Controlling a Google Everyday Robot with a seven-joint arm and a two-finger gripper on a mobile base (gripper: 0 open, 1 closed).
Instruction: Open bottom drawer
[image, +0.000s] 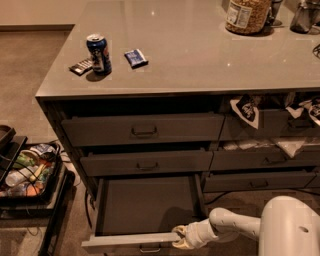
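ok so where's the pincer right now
In the camera view it's low, right of centre: the pincer sits at the front panel of the pulled-out bottom drawer, just right of its small handle.

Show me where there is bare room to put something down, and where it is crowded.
The counter is bare between the blue packet and the jar. The bottom drawer, pulled out, has a bare floor; the gripper sits at its front right corner. Crowded: around the can, and the tray on the carpet.
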